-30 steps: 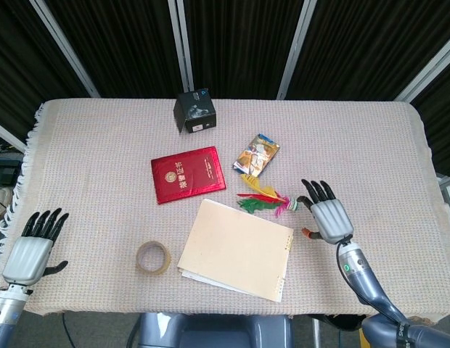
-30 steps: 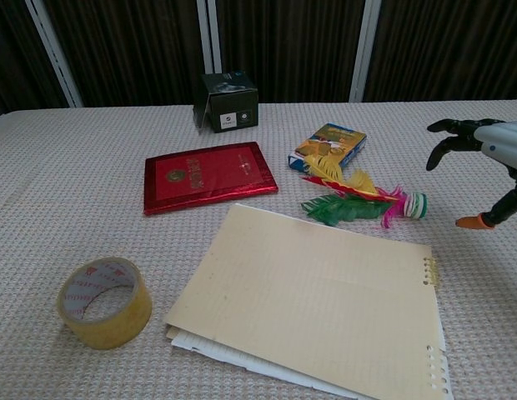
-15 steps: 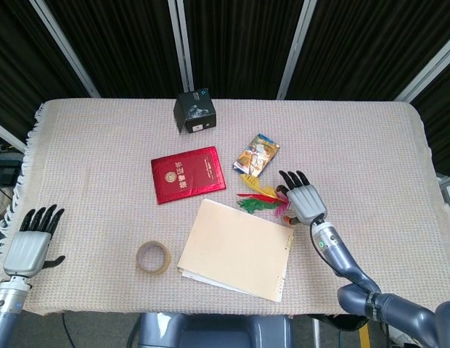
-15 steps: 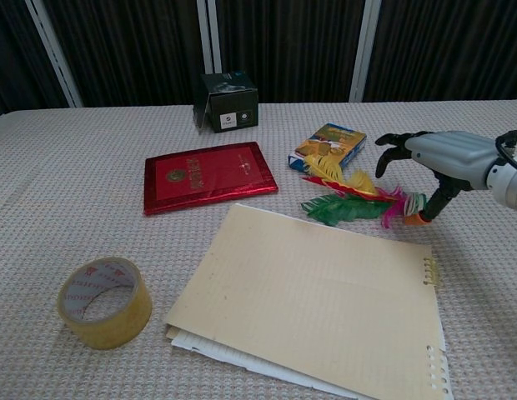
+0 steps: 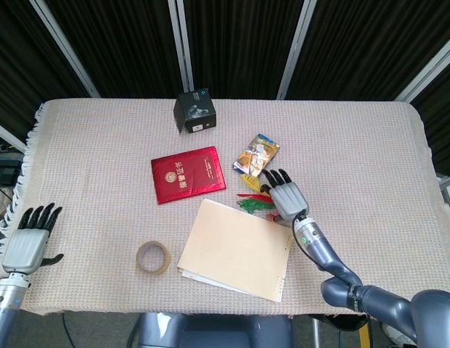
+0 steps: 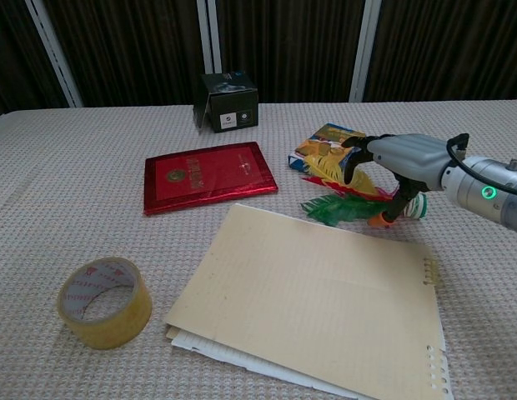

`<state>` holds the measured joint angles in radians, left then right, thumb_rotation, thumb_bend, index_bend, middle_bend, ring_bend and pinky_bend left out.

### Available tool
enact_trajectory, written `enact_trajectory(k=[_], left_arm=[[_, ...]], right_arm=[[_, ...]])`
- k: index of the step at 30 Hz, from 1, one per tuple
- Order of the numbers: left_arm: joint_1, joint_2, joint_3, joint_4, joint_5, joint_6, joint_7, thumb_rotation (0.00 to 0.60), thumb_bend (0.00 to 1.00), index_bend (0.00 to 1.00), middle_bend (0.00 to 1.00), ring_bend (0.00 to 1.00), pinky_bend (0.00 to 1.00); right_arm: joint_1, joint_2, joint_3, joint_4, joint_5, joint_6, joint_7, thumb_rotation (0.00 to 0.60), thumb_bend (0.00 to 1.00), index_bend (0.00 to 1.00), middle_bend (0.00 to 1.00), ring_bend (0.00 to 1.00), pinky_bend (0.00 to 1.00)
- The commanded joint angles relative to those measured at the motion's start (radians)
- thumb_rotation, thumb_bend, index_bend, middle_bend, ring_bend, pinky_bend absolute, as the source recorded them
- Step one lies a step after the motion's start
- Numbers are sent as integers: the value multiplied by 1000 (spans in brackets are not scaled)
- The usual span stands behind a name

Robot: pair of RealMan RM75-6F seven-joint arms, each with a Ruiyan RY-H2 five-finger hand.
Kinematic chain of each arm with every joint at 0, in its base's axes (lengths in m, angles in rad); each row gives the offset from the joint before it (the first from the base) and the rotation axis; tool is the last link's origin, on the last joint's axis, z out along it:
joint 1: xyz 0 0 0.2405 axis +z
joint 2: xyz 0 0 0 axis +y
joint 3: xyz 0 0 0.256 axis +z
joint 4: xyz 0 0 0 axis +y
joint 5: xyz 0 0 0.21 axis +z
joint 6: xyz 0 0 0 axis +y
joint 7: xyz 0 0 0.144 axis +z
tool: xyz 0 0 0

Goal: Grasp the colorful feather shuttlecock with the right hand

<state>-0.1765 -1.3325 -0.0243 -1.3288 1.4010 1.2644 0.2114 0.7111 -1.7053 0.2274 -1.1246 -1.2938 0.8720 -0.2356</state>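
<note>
- The right hand (image 6: 392,158) has swept in from the table's 3 o'clock side and now arches over the colorful feather shuttlecock (image 6: 352,202), fingers apart and curved downward, nothing held; a second ago it was well apart from the feathers, so the reach looks nearly done and the closing is not yet made
- The shuttlecock itself has not moved; it lies just right of table centre, at 12 o'clock of the manila folder (image 6: 321,287) and 6 o'clock of the small snack packet (image 6: 327,140)
- The chest view shows the gap under the palm, the thumb tip low beside the white base (image 6: 418,206), and green and yellow feathers poking out toward 9 o'clock; the head view hides most of that under the hand's back (image 5: 284,196)
- Only the head view shows the left hand (image 5: 27,245), at the table's 8 o'clock corner, fingers spread and empty, moved slightly forward
</note>
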Motion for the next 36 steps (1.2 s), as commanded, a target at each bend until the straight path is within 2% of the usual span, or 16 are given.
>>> enact_trajectory(k=[1,9,18,25,29,36], left_arm=[[2,3,2,1,2,6,-5,579,75,0,0,0,0],[4,7,4,1,2,13,-15,581,74,0,0,0,0],[3,2,3,3,0,22,-6,584,76,0,0,0,0],[-3,-2,9,12,3,9,-11,583,86,0,0,0,0],[-4,-2,10,15,3,8,-17,581,88,0,0,0,0],[-7,0,18,16,15,5,-30,584,89,0,0,0,0]], right_arm=[[7,-6,0,-7,8,4,-10,600,136,334,0,0,0],[37,-34,3,27,20,-8,6,600,161,381,0,0,0],[93,-92,2,170,11,-67,103,600,247,462,0,0,0],[111,-132,-14,248,-32,-41,171,600,359,598,13,0,0],[109,-134,-19,264,-43,-20,184,600,418,686,67,0,0],[79,-82,-23,206,-47,39,153,600,427,718,100,0,0]])
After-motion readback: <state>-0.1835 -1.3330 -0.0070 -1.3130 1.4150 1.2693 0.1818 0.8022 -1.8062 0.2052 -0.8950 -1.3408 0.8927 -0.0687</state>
